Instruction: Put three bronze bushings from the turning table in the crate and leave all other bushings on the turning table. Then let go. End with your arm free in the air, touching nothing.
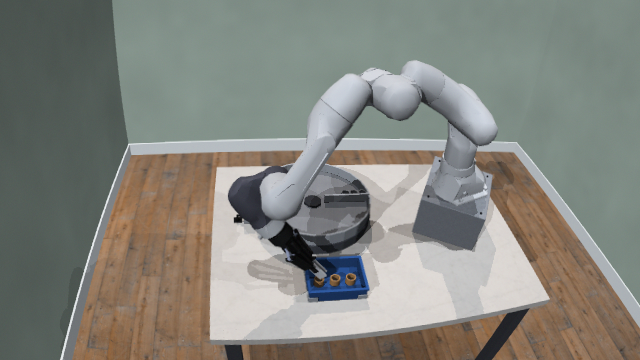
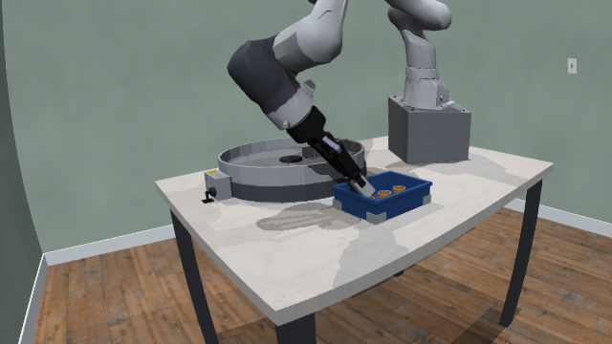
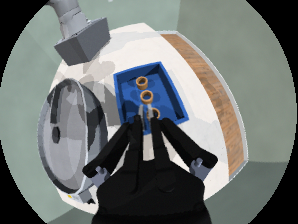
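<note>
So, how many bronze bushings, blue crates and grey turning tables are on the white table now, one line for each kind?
Bronze ring-shaped bushings, all in the crate: 3
Blue plastic crate: 1
Grey round turning table: 1
Total: 5
</note>
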You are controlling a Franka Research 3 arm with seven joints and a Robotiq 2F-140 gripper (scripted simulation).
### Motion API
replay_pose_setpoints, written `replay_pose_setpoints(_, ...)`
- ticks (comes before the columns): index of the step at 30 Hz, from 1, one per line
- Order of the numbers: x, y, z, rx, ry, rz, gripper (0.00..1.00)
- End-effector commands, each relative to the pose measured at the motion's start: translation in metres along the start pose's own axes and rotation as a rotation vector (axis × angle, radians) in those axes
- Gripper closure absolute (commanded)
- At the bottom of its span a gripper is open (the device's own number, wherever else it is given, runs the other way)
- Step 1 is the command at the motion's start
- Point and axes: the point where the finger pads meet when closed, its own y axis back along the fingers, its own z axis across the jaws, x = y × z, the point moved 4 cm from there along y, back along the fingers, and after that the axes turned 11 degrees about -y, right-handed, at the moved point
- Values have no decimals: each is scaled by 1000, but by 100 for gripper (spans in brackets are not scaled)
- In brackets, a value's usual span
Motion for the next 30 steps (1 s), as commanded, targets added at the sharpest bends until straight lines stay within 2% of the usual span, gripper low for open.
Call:
replay_pose_setpoints(1,-1,0,1,2,5,-4,93)
replay_pose_setpoints(23,0,0,0,2,5,-4,93)
replay_pose_setpoints(30,7,10,-1,2,5,-4,93)
